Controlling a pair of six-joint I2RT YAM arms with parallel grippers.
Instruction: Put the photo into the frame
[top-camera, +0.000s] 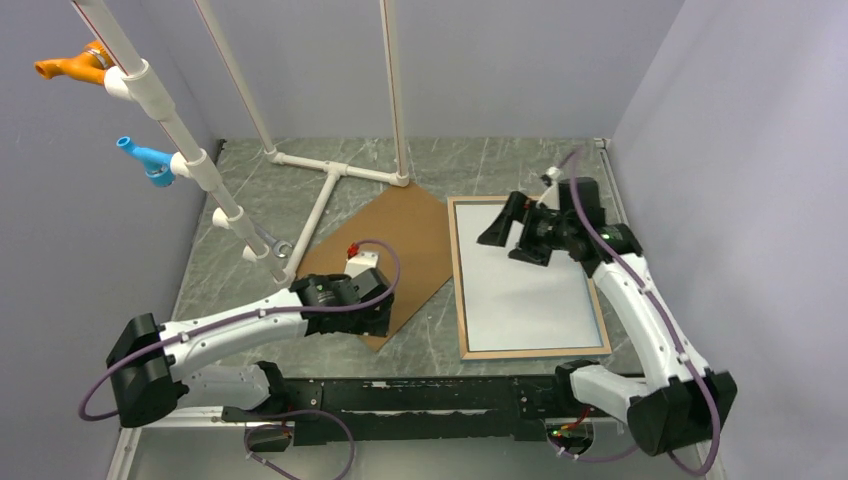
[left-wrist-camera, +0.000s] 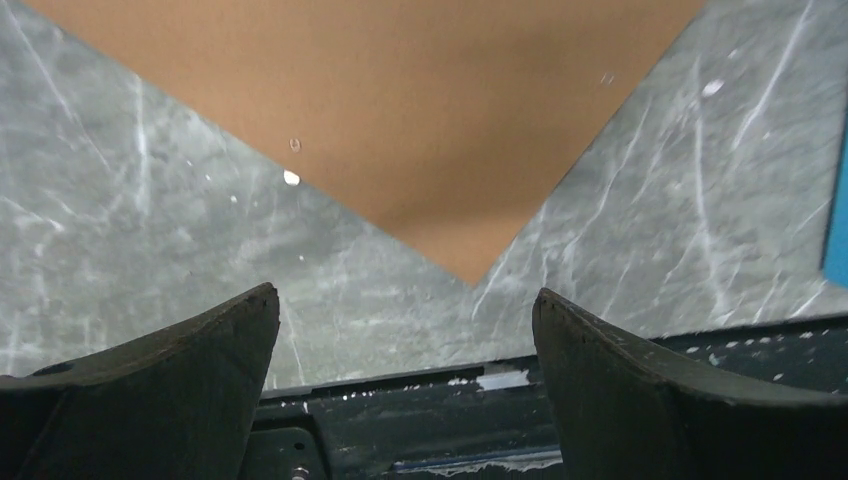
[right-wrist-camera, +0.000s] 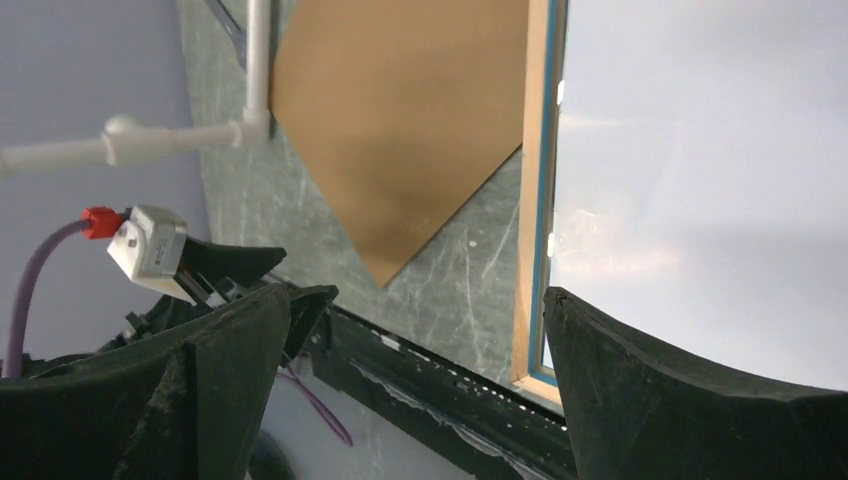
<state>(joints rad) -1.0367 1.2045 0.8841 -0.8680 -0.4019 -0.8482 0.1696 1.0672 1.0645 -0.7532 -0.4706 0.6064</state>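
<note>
Grey marbled table (top-camera: 430, 325), walled in lilac. Frame (top-camera: 457, 280), wood face up, lies flat on the right half. It is thin, rigid and glazed, so judged fragile and best taken by a rail. Photo (top-camera: 520, 295), white back up, appears seated within it: light, flexible, slick. Right gripper (right-wrist-camera: 420, 300) hovers above its far end, spread wide and empty. Left gripper (left-wrist-camera: 405, 310), likewise spread and empty, hangs over the backing board's (top-camera: 400, 230) near corner, well apart from the frame.

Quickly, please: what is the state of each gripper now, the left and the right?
Left gripper: open, holding nothing.
Right gripper: open, holding nothing.
</note>
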